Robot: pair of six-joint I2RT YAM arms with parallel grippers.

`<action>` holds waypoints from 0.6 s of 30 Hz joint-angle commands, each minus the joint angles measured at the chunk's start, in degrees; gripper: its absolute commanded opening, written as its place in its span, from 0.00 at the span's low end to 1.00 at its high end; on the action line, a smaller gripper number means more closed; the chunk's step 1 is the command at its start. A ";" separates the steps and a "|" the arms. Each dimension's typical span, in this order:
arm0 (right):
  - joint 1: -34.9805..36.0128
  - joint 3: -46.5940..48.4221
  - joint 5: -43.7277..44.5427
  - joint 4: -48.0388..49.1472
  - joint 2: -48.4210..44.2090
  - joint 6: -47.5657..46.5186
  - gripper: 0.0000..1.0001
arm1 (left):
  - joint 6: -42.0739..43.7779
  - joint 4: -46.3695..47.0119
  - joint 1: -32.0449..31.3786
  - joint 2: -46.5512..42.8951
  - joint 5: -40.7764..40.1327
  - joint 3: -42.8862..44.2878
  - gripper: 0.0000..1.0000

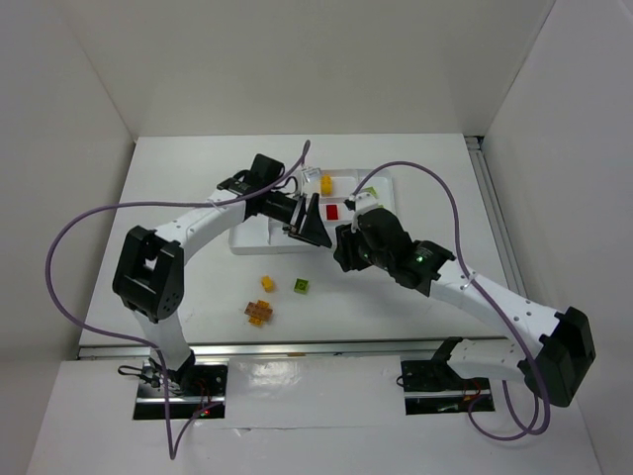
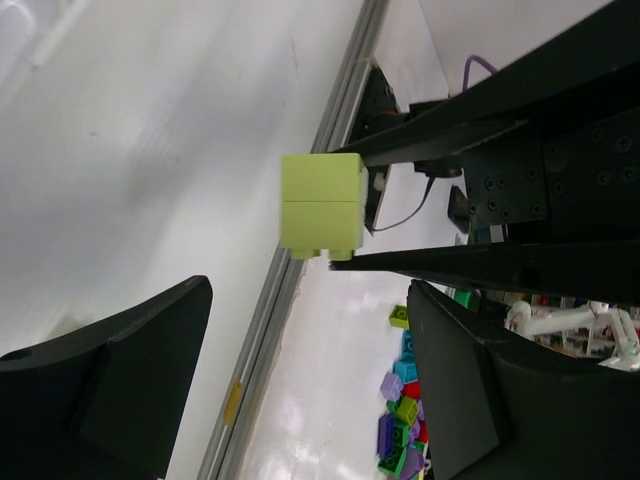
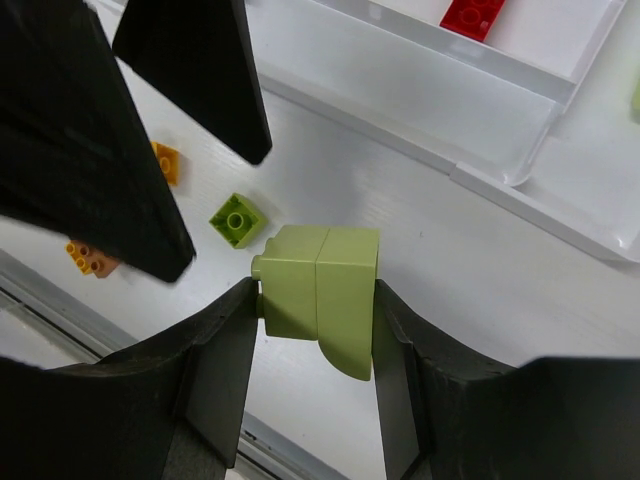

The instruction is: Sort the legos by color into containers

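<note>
My right gripper (image 3: 316, 305) is shut on a pale green brick stack (image 3: 322, 292) and holds it above the table, just in front of the white tray (image 3: 520, 170). In the top view it (image 1: 345, 244) hangs close to my left gripper (image 1: 306, 224), which is open and empty at the tray's near edge (image 1: 259, 245). The left wrist view shows that pale green stack (image 2: 321, 204) ahead of my open left gripper (image 2: 305, 390). A green brick (image 1: 301, 287), a yellow brick (image 1: 267, 283) and an orange brick (image 1: 257, 314) lie on the table. The tray holds a red brick (image 1: 332, 211), a yellow brick (image 1: 325, 184) and a pale green brick (image 1: 369, 192).
The left gripper's black fingers (image 3: 150, 180) hang close in front of the right gripper. The table's metal edge rail (image 1: 297, 346) runs near the loose bricks. A pile of mixed bricks (image 2: 405, 430) lies beyond the table in the left wrist view.
</note>
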 commanded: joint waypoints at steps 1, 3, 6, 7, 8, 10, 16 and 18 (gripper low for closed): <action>-0.10 2.33 0.40 1.16 -2.19 -0.76 0.46 | 0.17 1.99 1.84 -0.11 1.42 2.10 0.90; -0.10 2.33 0.40 1.16 -2.19 -0.76 0.46 | 0.17 1.99 1.84 1.03 1.95 2.71 0.90; -0.10 2.33 0.40 1.16 -2.71 -0.76 0.46 | -0.53 2.68 1.84 1.65 1.33 2.72 0.90; -0.10 1.81 0.40 1.16 -2.72 -0.76 0.46 | -1.14 2.69 1.84 2.52 3.25 3.24 0.90; -0.10 1.81 0.40 1.16 -2.72 -0.76 0.46 | -1.84 4.69 1.84 2.53 4.31 3.25 0.90; -0.10 1.81 0.40 1.16 -2.72 -0.76 0.46 | -2.37 4.71 0.18 4.11 4.85 3.25 0.90; -0.10 1.81 -0.21 2.22 -2.19 -0.76 0.46 | -5.28 9.90 -2.29 5.34 5.99 2.19 0.90; -0.10 1.81 -0.21 2.22 -2.19 -1.29 0.46 | -5.80 9.90 -2.29 5.34 5.99 2.19 0.88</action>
